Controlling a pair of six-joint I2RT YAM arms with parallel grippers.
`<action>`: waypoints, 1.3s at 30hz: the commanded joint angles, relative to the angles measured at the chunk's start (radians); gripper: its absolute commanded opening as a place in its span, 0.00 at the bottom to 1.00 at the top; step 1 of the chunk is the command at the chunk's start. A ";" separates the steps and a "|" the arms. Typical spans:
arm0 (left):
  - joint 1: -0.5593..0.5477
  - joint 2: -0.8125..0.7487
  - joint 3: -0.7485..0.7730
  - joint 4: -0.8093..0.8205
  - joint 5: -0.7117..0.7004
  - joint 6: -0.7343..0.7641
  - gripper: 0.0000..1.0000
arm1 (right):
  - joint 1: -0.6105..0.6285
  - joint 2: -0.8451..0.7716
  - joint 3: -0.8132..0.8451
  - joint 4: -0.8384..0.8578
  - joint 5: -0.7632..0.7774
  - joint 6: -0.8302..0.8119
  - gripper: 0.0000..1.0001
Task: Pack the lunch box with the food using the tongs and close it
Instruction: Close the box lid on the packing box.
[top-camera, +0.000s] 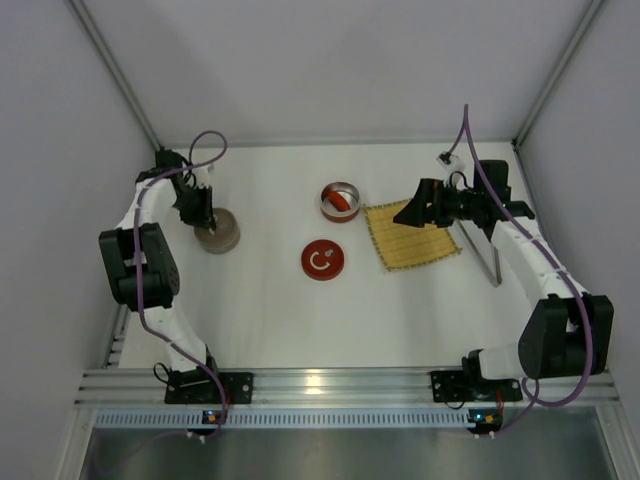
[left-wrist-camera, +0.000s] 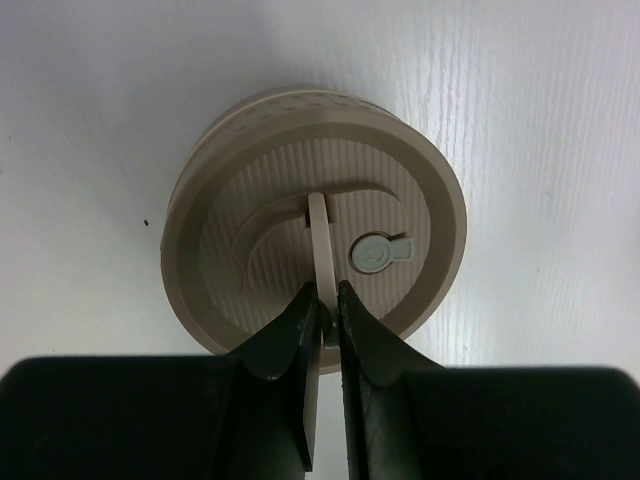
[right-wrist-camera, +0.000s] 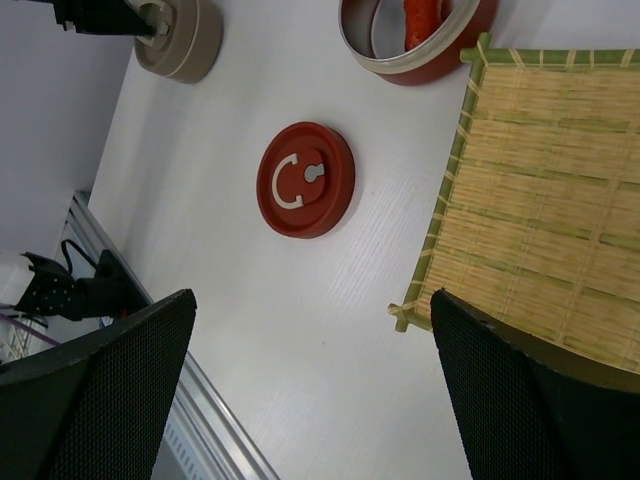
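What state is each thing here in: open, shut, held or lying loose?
Beige tin: closed, lid on.
Left gripper: shut on the beige lid's handle.
Red tin: open, sausage piece inside.
Red lid: off, lying on the table.
Right gripper: open, empty.
Tongs: lying on the table, unheld.

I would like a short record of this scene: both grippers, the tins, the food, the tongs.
left gripper: shut on handle of beige lid
right gripper: open, hovering near bamboo mat
red tin: open, red sausage piece inside
red lid: lying on table
tongs: on table, right of mat
sushi rolls: not visible
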 joint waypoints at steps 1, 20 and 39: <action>-0.009 0.035 0.007 -0.120 0.052 0.164 0.17 | -0.007 0.011 0.018 0.035 -0.022 -0.016 0.99; -0.049 0.055 -0.001 -0.164 0.051 0.370 0.57 | -0.007 0.011 0.019 0.031 -0.027 -0.013 0.99; -0.049 -0.073 0.171 -0.221 0.195 0.251 0.37 | -0.007 -0.001 0.016 0.026 -0.039 -0.014 0.99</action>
